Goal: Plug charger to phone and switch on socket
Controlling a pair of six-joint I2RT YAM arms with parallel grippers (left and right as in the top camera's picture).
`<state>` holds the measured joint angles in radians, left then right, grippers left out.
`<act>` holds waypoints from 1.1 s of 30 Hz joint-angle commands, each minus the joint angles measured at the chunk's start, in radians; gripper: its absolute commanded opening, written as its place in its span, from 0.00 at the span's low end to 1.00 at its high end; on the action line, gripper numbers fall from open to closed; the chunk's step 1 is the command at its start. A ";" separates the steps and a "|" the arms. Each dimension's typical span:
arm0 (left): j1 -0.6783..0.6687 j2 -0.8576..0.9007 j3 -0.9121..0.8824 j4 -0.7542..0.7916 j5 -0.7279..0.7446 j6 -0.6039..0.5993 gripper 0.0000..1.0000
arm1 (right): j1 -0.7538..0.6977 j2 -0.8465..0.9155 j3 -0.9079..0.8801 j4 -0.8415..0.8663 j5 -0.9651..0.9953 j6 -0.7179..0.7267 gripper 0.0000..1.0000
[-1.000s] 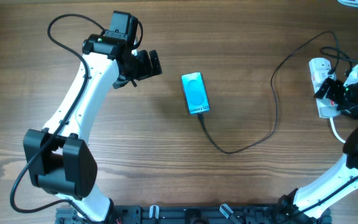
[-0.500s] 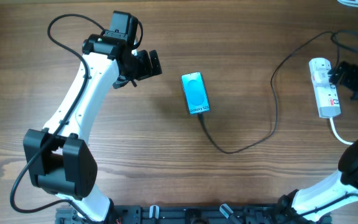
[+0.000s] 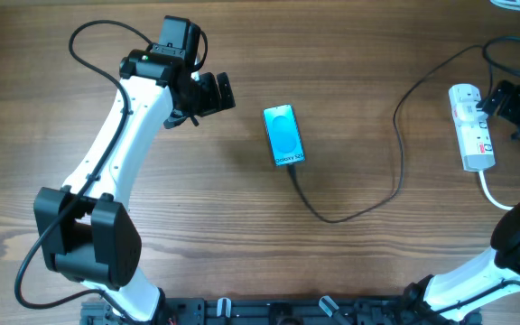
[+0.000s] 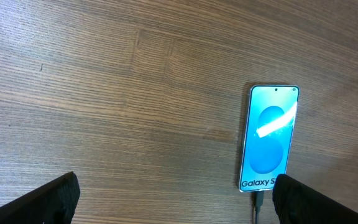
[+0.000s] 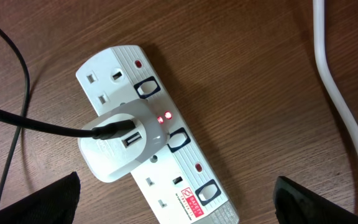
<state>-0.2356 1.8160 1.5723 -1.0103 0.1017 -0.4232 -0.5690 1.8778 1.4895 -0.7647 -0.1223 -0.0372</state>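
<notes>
The phone (image 3: pixel 284 135) lies flat mid-table with its cyan screen up; it also shows in the left wrist view (image 4: pixel 269 137). The charger's thin black cable (image 3: pixel 332 218) runs from the phone's bottom edge, where its connector (image 4: pixel 258 199) sits, round to a white adapter (image 5: pixel 120 149) plugged into the socket strip (image 3: pixel 473 126). One red light (image 5: pixel 167 116) on the strip (image 5: pixel 191 180) is lit beside the adapter. My left gripper (image 3: pixel 210 95) is open and empty, left of the phone. My right gripper (image 3: pixel 513 106) is open and empty, above the strip's right side.
The strip's thick white cord (image 5: pixel 340 93) bends round to the right and runs up the right side of the table (image 3: pixel 377 72) towards the back right corner. The black cable makes a wide loop (image 3: pixel 397 153) between the phone and the strip.
My right gripper has moved off the strip, up and to the right. The left arm, phone and cable have not moved.
</notes>
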 commanded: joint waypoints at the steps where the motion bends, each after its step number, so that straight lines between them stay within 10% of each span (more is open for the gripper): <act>1: 0.002 0.004 -0.002 0.000 -0.006 0.016 1.00 | 0.003 -0.004 0.008 0.005 0.010 0.014 1.00; 18: 0.002 -0.220 -0.080 0.209 -0.056 0.054 1.00 | 0.003 -0.004 0.008 0.005 0.010 0.014 1.00; 33: 0.158 -0.752 -1.150 1.074 0.014 -0.183 1.00 | 0.003 -0.004 0.008 0.005 0.010 0.014 1.00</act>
<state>-0.1230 1.1786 0.5690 -0.0246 0.0807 -0.5106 -0.5690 1.8778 1.4895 -0.7609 -0.1219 -0.0368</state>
